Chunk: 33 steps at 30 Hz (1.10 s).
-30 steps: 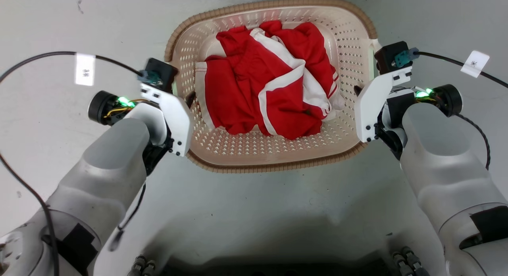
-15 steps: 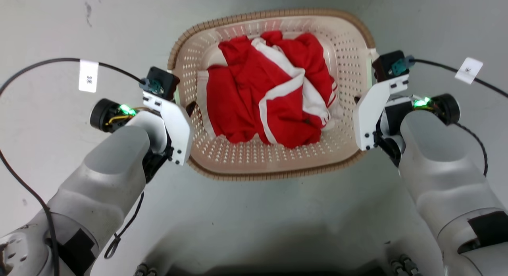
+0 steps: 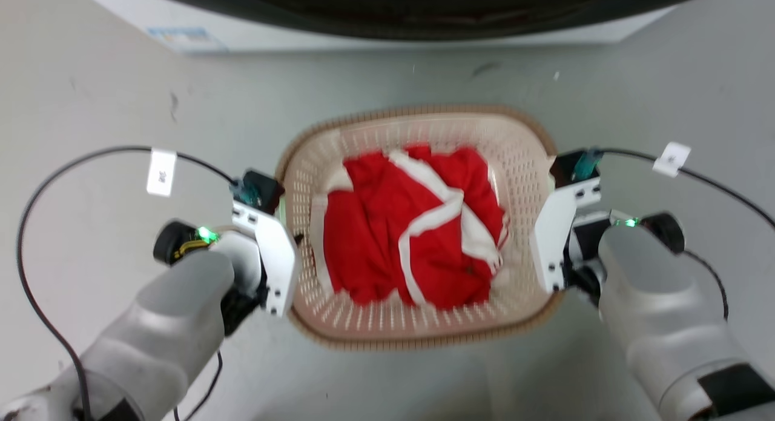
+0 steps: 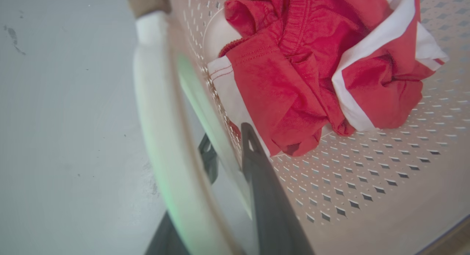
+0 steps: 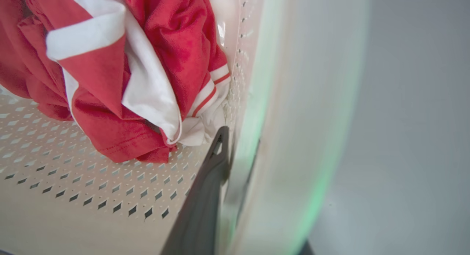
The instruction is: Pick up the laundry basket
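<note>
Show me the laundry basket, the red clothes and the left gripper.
laundry basket (image 3: pixel 387 319): head view, bare perforated near wall.
red clothes (image 3: pixel 387 251): head view, middle of the pile.
left gripper (image 4: pixel 227 142): left wrist view, midway between fingertips straddling the basket's side.

One laundry basket (image 3: pixel 424 343), one red-and-white clothing bundle (image 3: pixel 412 245), one white appliance (image 3: pixel 254 42)

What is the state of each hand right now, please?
Left hand: closed on the left side of the laundry basket.
Right hand: closed on the right side of the laundry basket.
</note>
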Motion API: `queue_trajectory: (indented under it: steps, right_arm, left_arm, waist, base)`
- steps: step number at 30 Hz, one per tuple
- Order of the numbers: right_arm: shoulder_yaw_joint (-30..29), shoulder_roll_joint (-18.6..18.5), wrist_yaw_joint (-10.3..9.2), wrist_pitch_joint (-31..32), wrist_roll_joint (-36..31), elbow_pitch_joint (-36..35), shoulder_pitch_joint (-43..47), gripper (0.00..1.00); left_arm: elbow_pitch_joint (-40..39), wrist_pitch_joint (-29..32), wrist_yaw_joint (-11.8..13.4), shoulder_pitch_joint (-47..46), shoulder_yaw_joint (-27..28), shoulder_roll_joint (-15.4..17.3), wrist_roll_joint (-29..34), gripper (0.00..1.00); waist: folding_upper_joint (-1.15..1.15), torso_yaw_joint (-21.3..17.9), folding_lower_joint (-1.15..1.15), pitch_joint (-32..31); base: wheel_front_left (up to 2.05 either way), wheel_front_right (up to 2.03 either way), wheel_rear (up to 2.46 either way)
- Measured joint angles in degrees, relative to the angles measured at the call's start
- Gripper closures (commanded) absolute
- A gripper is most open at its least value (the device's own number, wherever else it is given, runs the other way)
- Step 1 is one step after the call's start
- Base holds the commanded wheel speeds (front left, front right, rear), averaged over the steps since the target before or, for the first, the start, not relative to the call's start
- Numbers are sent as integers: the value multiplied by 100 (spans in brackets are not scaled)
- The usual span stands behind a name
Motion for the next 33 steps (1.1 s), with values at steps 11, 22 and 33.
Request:
queue_trajectory:
  steps: [11,22,33]
  right_arm:
    - [542,13,0,612,425,-15,807,100]
    - [1133,19,0,1154,995,-227,1570,100]
    - [1597,13,-1,1569,1456,-438,1852,100]
  left_arm:
    - [-719,737,8,767,-112,313,-268,100]
    - [-1211,1301,16,1546,-119,590,-469,100]
    - [-1597,1793,26,1915,-112,858,-690,100]
  waist:
    - [0,-55,0,-1362]
    - [0,-111,-1,-2656]
    - [0,-197,-1,-3624]
  base:
    - [0,0,0]
    - [0,0,0]
    - [0,0,0]
